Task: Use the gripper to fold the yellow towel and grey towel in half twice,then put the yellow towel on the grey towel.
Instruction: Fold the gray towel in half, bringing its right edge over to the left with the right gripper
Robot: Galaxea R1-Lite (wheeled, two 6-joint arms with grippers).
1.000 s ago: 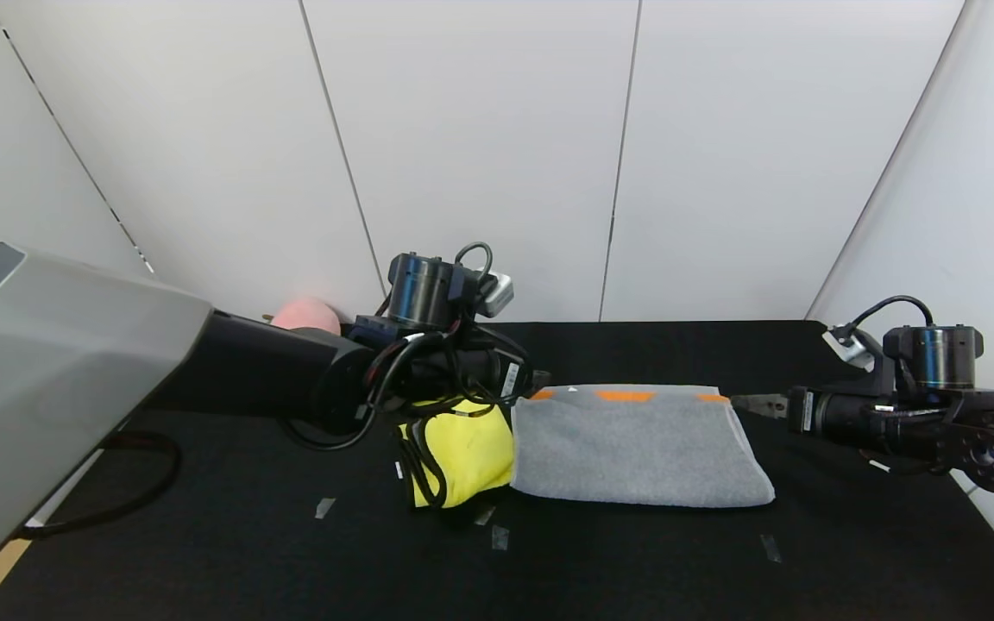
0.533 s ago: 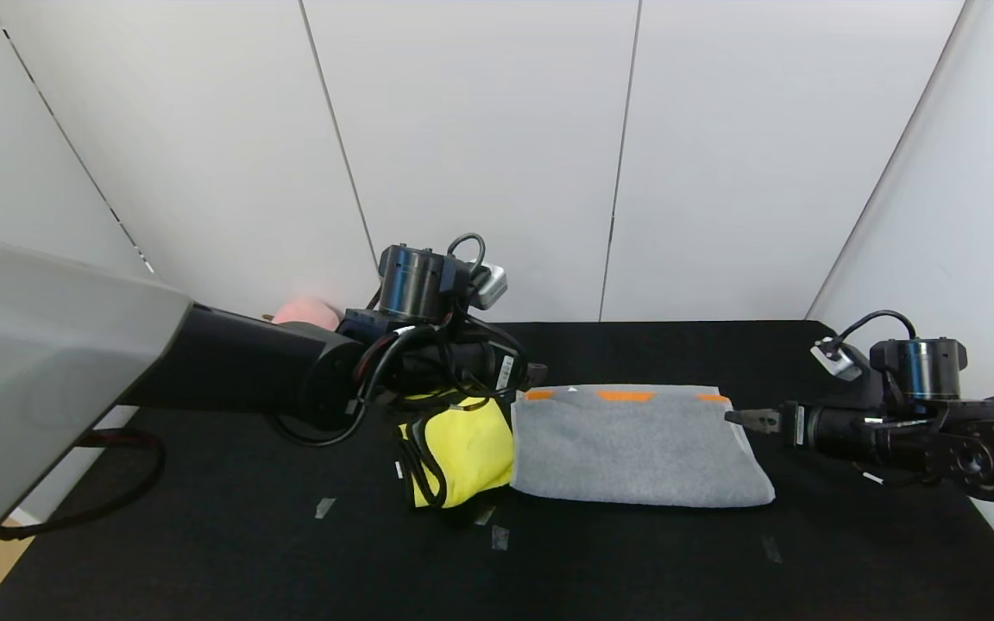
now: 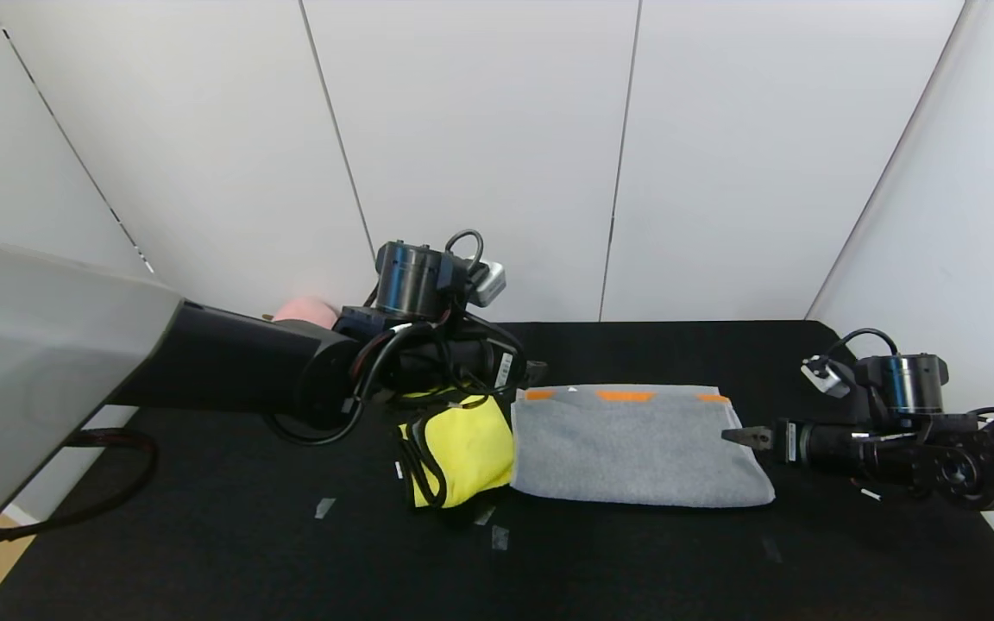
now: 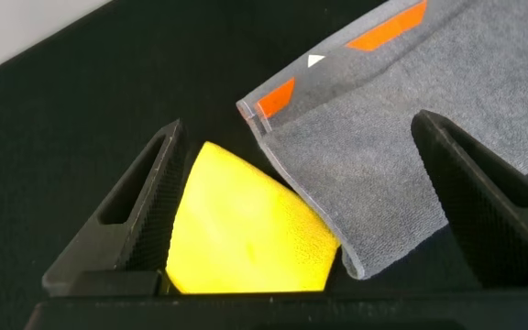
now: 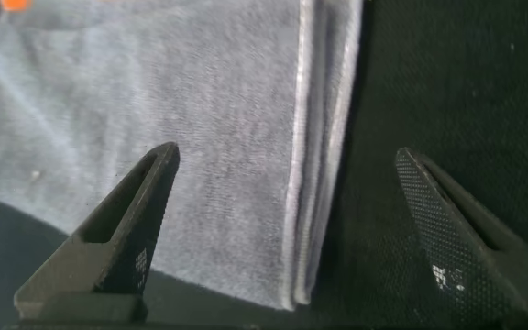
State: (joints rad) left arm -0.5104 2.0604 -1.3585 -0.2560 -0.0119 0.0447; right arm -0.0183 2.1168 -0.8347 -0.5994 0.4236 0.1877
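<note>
1. The grey towel [image 3: 635, 448] lies folded on the black desk [image 3: 204, 552], near the middle, with orange marks [image 3: 625, 396] along its far edge.
2. The yellow towel [image 3: 467, 448] lies folded just to the left of the grey one, their edges touching or nearly so; its own black edging shows at its left part.
3. The left pincer [image 4: 310, 211] hangs over the far left corner of the grey towel and the far end of the yellow towel. Its jaws stand wide apart and hold nothing; in the left wrist view one finger [image 4: 140, 215] is over bare desk beside the yellow towel and the other over the grey towel.
4. The right pincer [image 3: 743, 436] sits low at the right edge of the grey towel, pointing leftward at it. Its jaws are spread wide with nothing between them; in the right wrist view the stacked layers of the towel's edge [image 5: 314, 156] lie between the two fingers.
5. Whether the right pincer touches cloth cannot be told.
6. A pink object [image 3: 303, 310] sits at the back of the desk behind the left arm.
7. Small strips of tape [image 3: 324, 507] are stuck to the desk in front of the towels.
</note>
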